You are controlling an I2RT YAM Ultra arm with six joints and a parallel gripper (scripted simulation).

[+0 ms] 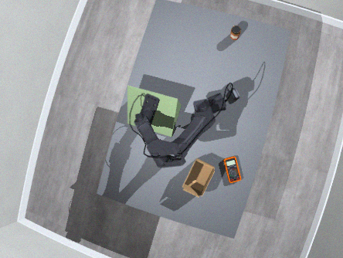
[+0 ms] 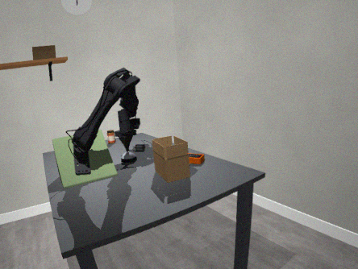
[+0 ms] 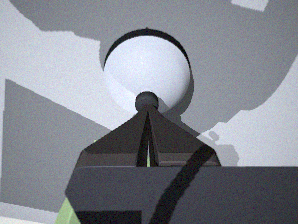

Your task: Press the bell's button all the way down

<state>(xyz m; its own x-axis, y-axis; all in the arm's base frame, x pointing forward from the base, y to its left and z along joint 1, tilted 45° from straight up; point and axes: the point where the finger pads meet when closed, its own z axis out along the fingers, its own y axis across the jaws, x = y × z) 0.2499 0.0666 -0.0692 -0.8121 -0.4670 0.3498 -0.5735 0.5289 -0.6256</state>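
Bell is sitting on the dark table directly under the fingertips in the top view, hidden by the wrist. A cardboard box and an orange multimeter are lying well apart from the fingers, toward the arm's elbow side, and a small jar is standing far beyond them.

Seen from the exterior camera, the gripper is pointing straight down with its tip at the top of the bell, which is resting on its dark base just beside the green mat. The box is standing off to one side of the fingers.

In the wrist view, the fingers are pressed together into one wedge, pinching nothing, and their joined tip is meeting the small dark button at the crown of the pale dome.

By my judgement the pressing step is under way, though whether the button is fully down cannot be told. Next the move calls for a straight push down along the button's axis, a short hold, then a clean vertical lift.
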